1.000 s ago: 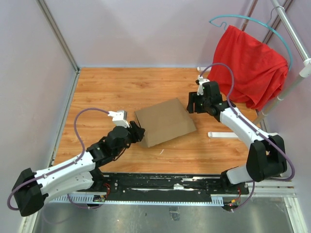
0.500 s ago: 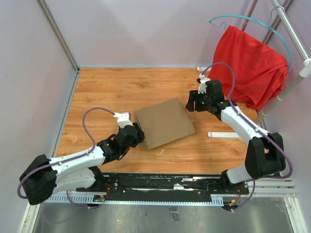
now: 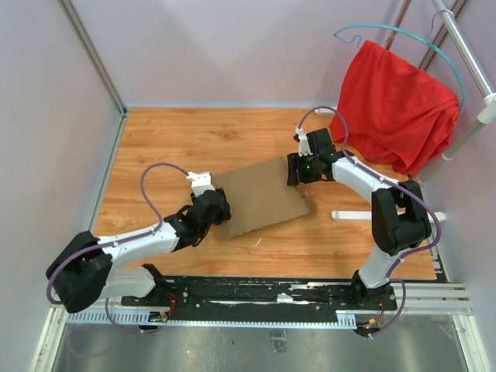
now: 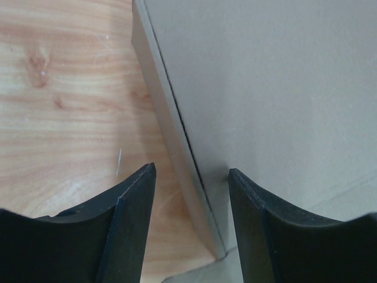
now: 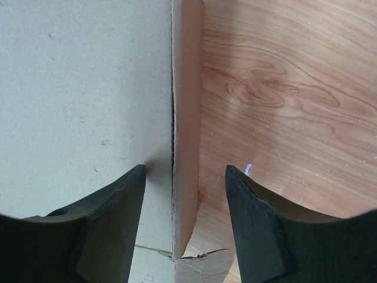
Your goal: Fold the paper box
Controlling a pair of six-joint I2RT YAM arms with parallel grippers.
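Note:
The paper box (image 3: 262,195) is a shallow closed brown cardboard carton lying flat on the wooden table. My left gripper (image 3: 219,209) is open at the box's left near corner; in the left wrist view its fingers straddle the box's side wall (image 4: 177,147) without closing on it. My right gripper (image 3: 296,172) is open at the box's right edge, by its near right corner; in the right wrist view its fingers straddle the box's edge wall (image 5: 187,118), one over the lid and one over the table. A small torn flap (image 5: 203,265) shows at that corner.
A red cloth (image 3: 395,105) hangs on a teal hanger from a metal rack at the back right. A white strip (image 3: 356,215) lies on the table right of the box. Grey walls enclose the table at left and back.
Both grippers have closed in on the box: the left one came down at its left corner, the right one moved left onto its right edge. The box shifted slightly.

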